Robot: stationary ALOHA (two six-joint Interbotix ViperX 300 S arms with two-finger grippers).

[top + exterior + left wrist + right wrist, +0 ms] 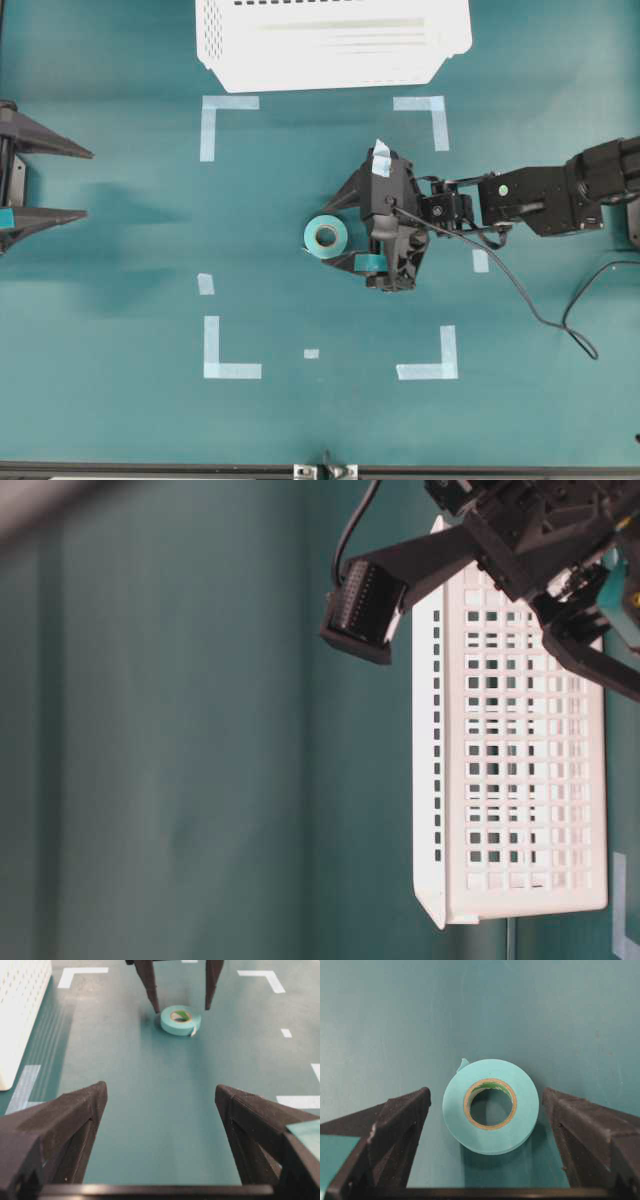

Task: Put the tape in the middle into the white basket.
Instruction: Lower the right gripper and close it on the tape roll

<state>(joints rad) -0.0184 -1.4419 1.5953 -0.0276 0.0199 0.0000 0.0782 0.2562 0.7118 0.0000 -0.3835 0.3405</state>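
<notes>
Teal tape point(490, 1111), a small doughnut roll with a pale core, is seen lying flat on the green bench point(120, 220), roughly in the middle of the square marked out by pale corner marks point(222, 118). A short loose end is seen sticking out from its edge.

The right tool point(485, 1110) is placed around the roll: its two dark fingers point(402, 1120) are spread wide, one on each side, with a clear gap of bench showing between each finger and the tape. Nothing is pinched yet. In the overhead view the roll is seen just left of the right arm's wrist.

The left tool point(160, 1120) is held well apart at the left edge of the bench, its fingers likewise spread and holding nothing, facing the roll from a distance.

The white basket point(330, 45), with slotted sides, is set at the far edge of the bench, beyond the marked square and well apart from the tape.

As judged from this, only the approach is done. Closing on the roll, lifting it, carrying it to the far side and releasing it into the basket are all left.
</notes>
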